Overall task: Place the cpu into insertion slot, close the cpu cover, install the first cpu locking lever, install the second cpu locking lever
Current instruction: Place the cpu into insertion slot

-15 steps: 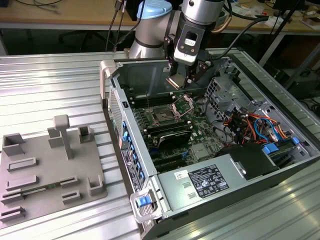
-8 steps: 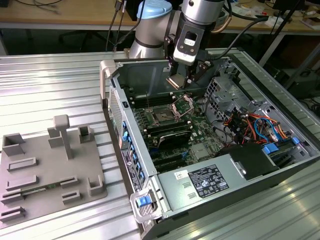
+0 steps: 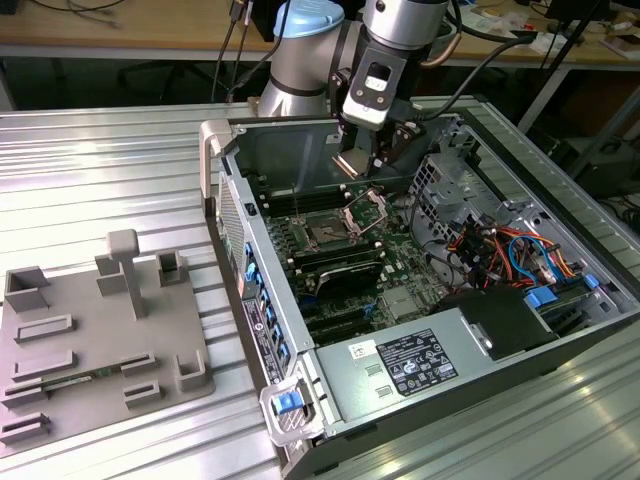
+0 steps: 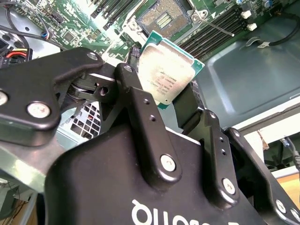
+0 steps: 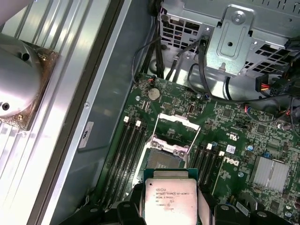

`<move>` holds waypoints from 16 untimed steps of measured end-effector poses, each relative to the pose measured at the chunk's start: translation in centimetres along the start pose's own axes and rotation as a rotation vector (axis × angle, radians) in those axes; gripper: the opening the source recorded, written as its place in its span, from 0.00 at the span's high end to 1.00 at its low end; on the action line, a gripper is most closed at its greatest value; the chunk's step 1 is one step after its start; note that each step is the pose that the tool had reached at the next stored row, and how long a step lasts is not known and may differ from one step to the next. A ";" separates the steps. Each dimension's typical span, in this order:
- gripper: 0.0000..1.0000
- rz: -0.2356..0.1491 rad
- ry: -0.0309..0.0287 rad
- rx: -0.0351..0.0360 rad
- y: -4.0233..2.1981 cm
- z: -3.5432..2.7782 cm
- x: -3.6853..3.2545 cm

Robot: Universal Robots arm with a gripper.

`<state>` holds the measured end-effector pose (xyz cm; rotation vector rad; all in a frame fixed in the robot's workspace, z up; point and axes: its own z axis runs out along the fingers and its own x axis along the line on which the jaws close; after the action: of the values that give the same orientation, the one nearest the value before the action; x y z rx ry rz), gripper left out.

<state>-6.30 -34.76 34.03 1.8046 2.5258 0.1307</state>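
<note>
My gripper [image 4: 161,86] is shut on the cpu [image 4: 166,70], a silver-topped square chip with a green rim, its black fingers [image 4: 134,98] pressing two opposite edges. In the exterior view the gripper [image 3: 366,160] hangs inside the open computer case, a little above the motherboard. The insertion slot [image 5: 162,163] lies just below and ahead of the held cpu [image 5: 170,198], and its dark contact field is bare. The cpu cover [image 5: 176,132] stands raised on its hinge at the far side of the slot [image 3: 325,233]. The slot [image 4: 162,18] also appears beyond the chip in the second wrist view.
Long black memory slots [image 5: 129,150] flank the socket on both sides. A silver drive cage [image 3: 450,190] with cables [image 3: 505,250] stands at the exterior view's right. The grey power supply box [image 3: 400,365] lies near the front. A grey fixture plate [image 3: 90,340] rests on the table outside the case.
</note>
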 end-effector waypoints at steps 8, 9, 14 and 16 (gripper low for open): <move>0.45 0.001 -0.0003 0.0000 -0.01 0.11 0.00; 0.45 0.001 -0.0003 0.0001 -0.01 0.11 0.00; 0.45 0.001 -0.0003 0.0000 -0.01 0.16 0.00; 0.45 0.001 -0.0003 0.0000 -0.02 0.20 -0.01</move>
<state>-6.30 -34.77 33.83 1.8061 2.5245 0.1305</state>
